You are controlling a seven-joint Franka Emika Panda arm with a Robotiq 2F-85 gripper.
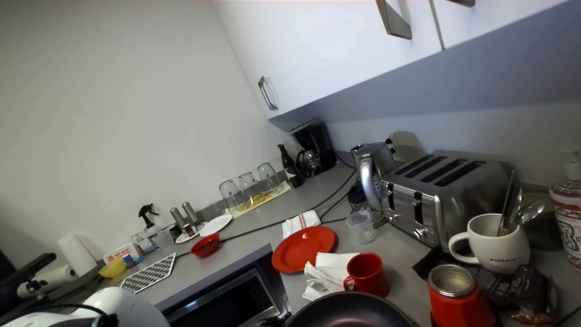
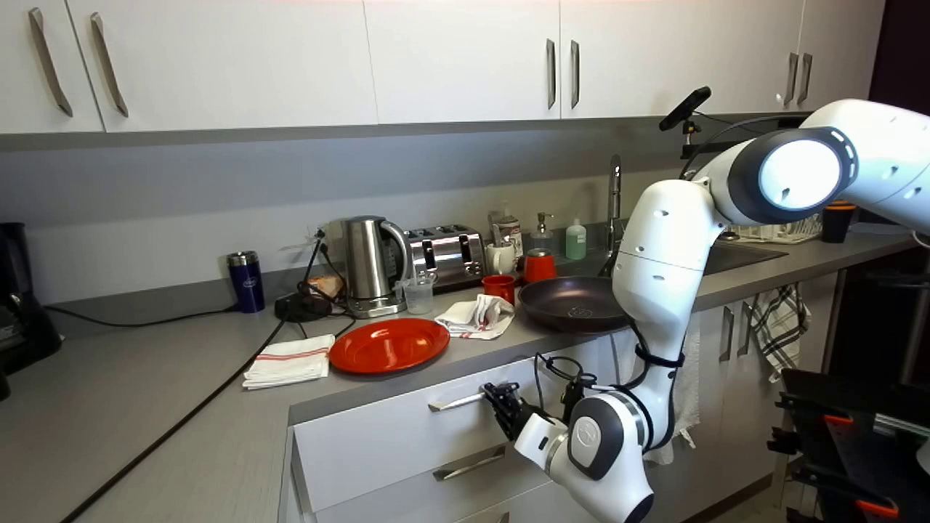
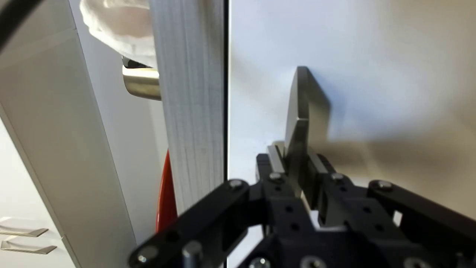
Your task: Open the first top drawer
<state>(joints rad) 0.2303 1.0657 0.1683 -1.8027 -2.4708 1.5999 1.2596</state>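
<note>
Beneath white wall cupboards (image 2: 465,62), a grey kitchen countertop (image 2: 109,385) holds a folded white cloth (image 2: 290,361), a red plate (image 2: 390,347), a steel kettle (image 2: 365,261), a toaster (image 2: 454,258) and a dark frying pan (image 2: 574,305). Just under the countertop's edge sits the top drawer (image 2: 378,450), its metal handle (image 3: 297,126) pinched in the black gripper (image 3: 296,163).

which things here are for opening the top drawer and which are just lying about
For the job:
top drawer
its handle
jaws, closed on the handle

Just lying about, on the counter:
red plate
pan
kettle
toaster
red mug
folded towel
</note>
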